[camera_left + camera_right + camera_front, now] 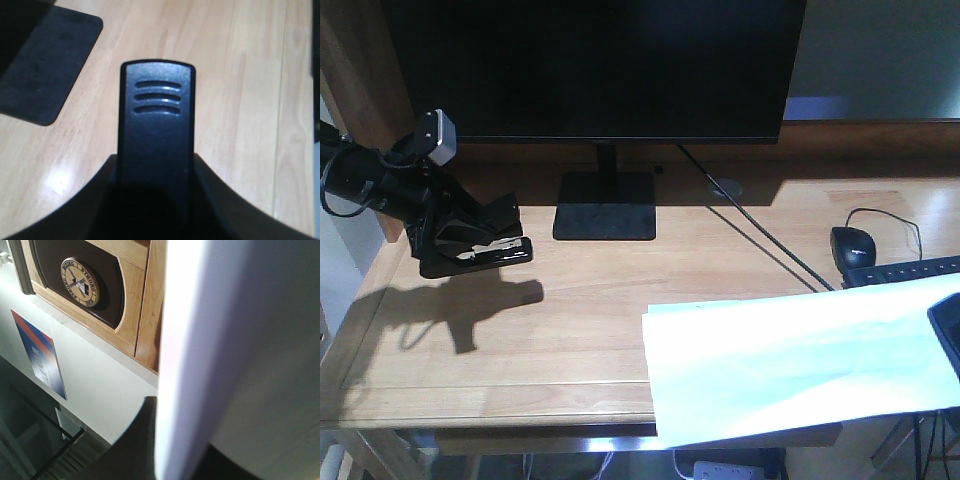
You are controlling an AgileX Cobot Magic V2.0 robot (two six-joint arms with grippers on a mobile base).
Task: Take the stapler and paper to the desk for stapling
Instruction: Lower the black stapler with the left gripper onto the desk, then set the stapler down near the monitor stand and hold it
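— Over the desk [600,320], left end, beside the monitor base [605,205]: what's held?
— The stapler [500,252], clamped in the left gripper [500,236], lifted clear of the wood; its shadow falls below. Wrist view shows its ribbed black top poking out between the fingers.
— Right side?
— The paper [790,360] slants across the front edge, partly off the desk. The right gripper [948,335] sits at its far end, mostly out of frame; looks pinched on the paper. Black mouse [853,243] behind.
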